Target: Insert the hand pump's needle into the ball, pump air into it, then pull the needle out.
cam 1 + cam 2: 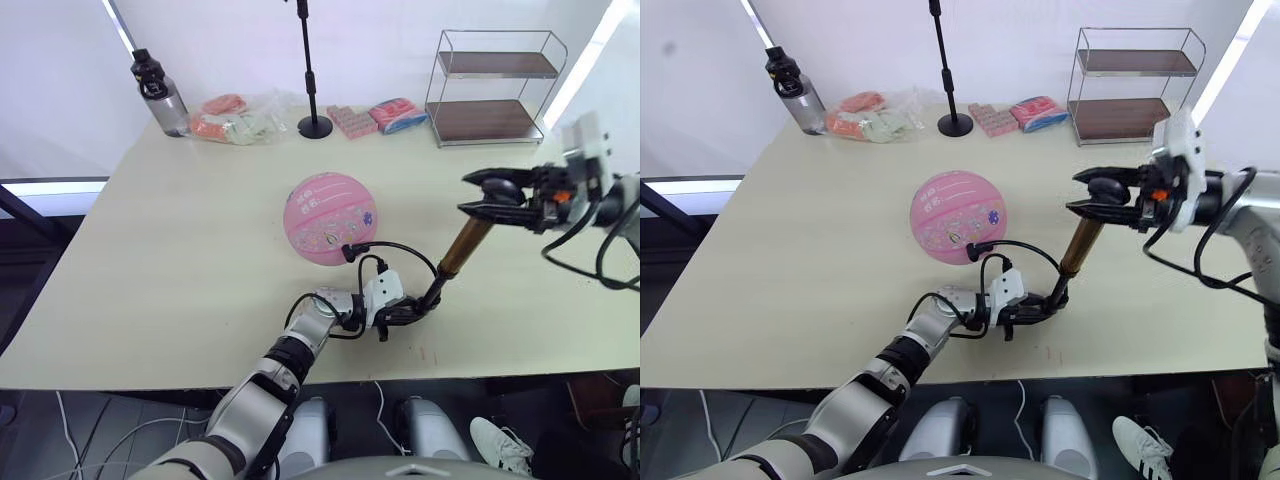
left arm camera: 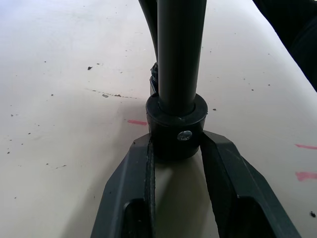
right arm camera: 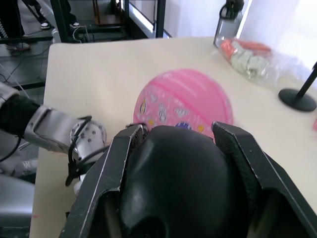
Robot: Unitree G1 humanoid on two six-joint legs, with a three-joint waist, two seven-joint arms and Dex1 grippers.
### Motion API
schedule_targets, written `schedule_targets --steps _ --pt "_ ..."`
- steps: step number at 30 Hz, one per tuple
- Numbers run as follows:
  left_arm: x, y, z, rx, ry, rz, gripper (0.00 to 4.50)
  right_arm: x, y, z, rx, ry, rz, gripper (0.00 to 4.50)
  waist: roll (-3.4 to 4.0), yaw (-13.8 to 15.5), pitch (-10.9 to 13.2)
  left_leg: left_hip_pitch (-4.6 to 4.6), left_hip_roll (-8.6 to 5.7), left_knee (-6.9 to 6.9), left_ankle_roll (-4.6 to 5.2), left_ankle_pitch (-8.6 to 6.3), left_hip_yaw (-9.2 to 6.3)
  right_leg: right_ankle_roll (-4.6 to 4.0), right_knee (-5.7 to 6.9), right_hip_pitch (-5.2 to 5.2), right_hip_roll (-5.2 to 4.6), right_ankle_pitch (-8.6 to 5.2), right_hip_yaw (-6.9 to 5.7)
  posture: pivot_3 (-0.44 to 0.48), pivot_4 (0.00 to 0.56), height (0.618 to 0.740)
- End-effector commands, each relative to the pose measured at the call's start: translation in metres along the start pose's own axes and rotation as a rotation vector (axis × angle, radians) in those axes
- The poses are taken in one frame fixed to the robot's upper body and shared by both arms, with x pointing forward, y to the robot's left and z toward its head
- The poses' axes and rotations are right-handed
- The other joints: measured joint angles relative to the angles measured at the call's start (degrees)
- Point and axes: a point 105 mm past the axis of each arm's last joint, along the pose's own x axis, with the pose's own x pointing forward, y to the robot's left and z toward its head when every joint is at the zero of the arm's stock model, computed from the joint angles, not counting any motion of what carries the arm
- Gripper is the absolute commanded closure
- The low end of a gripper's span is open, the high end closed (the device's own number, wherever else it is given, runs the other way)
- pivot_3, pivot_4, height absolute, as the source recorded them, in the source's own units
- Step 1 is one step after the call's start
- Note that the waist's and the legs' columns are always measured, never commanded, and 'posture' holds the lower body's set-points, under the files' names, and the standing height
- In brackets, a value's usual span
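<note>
I have the pump [image 1: 455, 255] tilted on the bench [image 1: 150, 250]: left end effector [image 1: 408, 312] clamps its base, right end effector [image 1: 478, 193] grips the handle. Its axis runs 7 to 1 o'clock. Ball [image 1: 330, 218] sits at 10 o'clock, hose [image 1: 400, 250] reaching it.

Beige table [image 1: 150, 250]: pink ball [image 1: 331, 218] rests near its middle. Along the far edge: water bottle [image 1: 160, 94], plastic bag [image 1: 240, 118], stand base [image 1: 315, 126], wire shelf [image 1: 495, 88].
</note>
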Motion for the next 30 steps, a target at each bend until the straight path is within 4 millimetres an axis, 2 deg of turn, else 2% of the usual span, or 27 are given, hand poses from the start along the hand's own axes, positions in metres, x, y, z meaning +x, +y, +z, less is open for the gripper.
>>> schedule_targets --steps 1,6,9,14,18,25,30 --pt "-0.020 -0.019 -0.073 -0.166 0.242 0.001 3.57 -0.018 -0.008 0.044 -0.102 -0.066 -0.059 2.76 0.00 -0.04 0.02 -0.01 0.00 0.00 0.00 0.00 0.00 0.00 0.00 0.00 0.00 0.00 0.00 0.000 0.150 0.740" --pt "-0.021 -0.019 -0.074 -0.168 0.245 -0.001 3.57 -0.020 -0.010 0.056 -0.090 -0.085 -0.068 2.76 0.02 -0.04 0.08 -0.01 0.00 0.00 0.00 0.00 0.00 0.00 0.00 0.00 -0.05 0.00 0.00 0.000 0.150 0.740" --pt "-0.021 -0.019 -0.074 -0.170 0.245 -0.001 3.57 -0.014 -0.007 0.048 -0.065 -0.074 -0.053 2.76 0.06 -0.01 0.12 -0.04 -0.01 0.00 0.00 0.00 -0.01 -0.01 0.00 -0.01 -0.07 0.01 0.00 0.000 0.150 0.740" --pt "-0.020 -0.020 -0.074 -0.171 0.244 -0.002 3.57 -0.003 0.001 0.000 -0.016 0.036 -0.029 2.76 0.03 -0.03 0.09 -0.03 0.00 0.00 0.00 0.00 -0.03 -0.01 0.00 0.00 -0.08 0.00 -0.02 0.000 0.150 0.740" --pt "-0.020 -0.020 -0.074 -0.173 0.243 0.001 3.57 0.009 0.012 -0.048 0.034 0.093 -0.016 2.76 -0.23 -0.13 -0.15 0.05 0.02 0.00 0.00 0.00 -0.10 0.00 0.00 0.02 -0.04 -0.01 -0.08 0.000 0.150 0.740" --pt "-0.020 -0.020 -0.073 -0.175 0.241 0.005 3.57 0.023 0.033 -0.111 0.095 0.145 0.011 2.76 -0.41 -0.19 -0.42 0.14 0.01 0.01 0.00 0.00 -0.22 0.07 0.00 0.08 0.08 -0.04 -0.08 0.000 0.150 0.740" --pt "-0.020 -0.020 -0.073 -0.177 0.239 0.007 3.57 0.034 0.040 -0.133 0.126 0.128 -0.017 2.76 -0.46 -0.23 -0.56 0.21 0.01 0.01 0.00 0.00 -0.25 0.06 0.00 0.14 0.11 -0.05 -0.09 0.000 0.150 0.740"
